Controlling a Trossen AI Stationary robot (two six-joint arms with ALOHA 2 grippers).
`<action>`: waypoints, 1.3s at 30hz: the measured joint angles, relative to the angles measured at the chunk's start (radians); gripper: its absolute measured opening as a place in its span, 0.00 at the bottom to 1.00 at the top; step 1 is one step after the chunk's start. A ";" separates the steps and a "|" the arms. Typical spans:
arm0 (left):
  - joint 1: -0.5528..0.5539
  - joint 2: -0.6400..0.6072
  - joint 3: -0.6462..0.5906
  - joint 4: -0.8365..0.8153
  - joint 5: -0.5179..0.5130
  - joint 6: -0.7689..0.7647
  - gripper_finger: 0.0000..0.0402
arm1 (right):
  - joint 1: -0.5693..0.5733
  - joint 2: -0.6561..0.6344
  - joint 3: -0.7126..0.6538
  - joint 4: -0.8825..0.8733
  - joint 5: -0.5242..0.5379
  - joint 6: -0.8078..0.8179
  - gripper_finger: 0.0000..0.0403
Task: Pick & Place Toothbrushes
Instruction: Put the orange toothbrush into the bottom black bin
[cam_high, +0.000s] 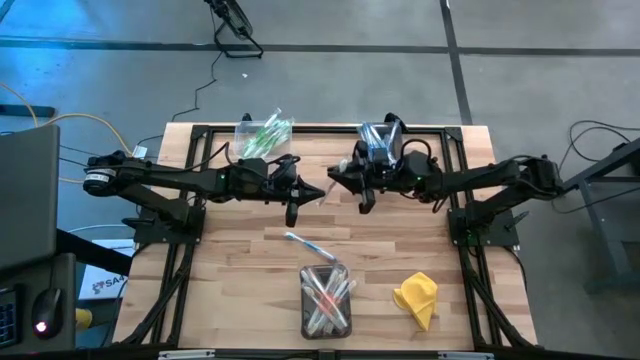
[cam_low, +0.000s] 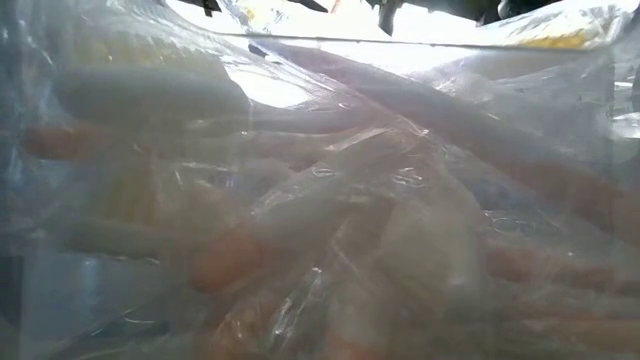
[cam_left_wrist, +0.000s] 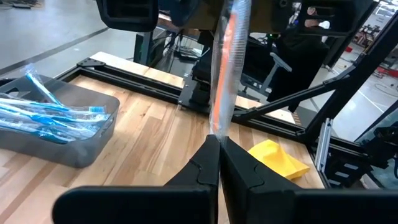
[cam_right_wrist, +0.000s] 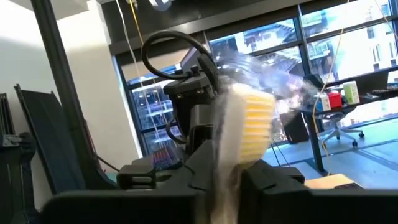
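Observation:
Over the table's middle, my left gripper (cam_high: 312, 192) and my right gripper (cam_high: 338, 185) meet tip to tip, both shut on one wrapped toothbrush (cam_left_wrist: 222, 74) with an orange-red accent. Its bristled head (cam_right_wrist: 252, 124) shows past my right gripper (cam_right_wrist: 229, 180). Another toothbrush (cam_high: 305, 243) lies flat on the wood. A grey bin (cam_high: 326, 300) near the front edge holds several pink-red toothbrushes. It fills the low view (cam_low: 320, 200). My left gripper (cam_left_wrist: 219, 146) pinches one end of the toothbrush's clear wrapper (cam_left_wrist: 217, 127) between its two fingertips, coming nearly level from the table's left. The toothbrush runs on from the fingertips toward the right arm, lifted clear of the table. My right gripper has the wrapped toothbrush between its two fingers just behind the bristled head (cam_right_wrist: 227, 168), coming from the table's right and tipped slightly upward. The head sticks up above the fingertips. The toothbrush is clear of the table.
A bin of blue toothbrushes (cam_left_wrist: 56, 118) stands at the far edge, under the right arm (cam_high: 380, 140). A bin of green ones (cam_high: 262, 135) stands at the far left. A yellow cloth (cam_high: 417, 298) lies near the front right. Black frame rails (cam_high: 200, 135) run along the table's edges.

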 joint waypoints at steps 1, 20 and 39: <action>0.000 0.000 0.000 -0.001 0.000 0.000 0.00 | 0.000 0.000 0.000 0.000 0.000 0.000 0.06; 0.000 0.000 0.000 -0.006 -0.008 -0.006 0.03 | 0.000 0.000 0.000 -0.021 -0.003 0.000 0.01; 0.000 0.000 0.000 -0.016 -0.012 -0.007 0.24 | 0.000 0.000 0.000 -0.032 -0.003 0.000 0.01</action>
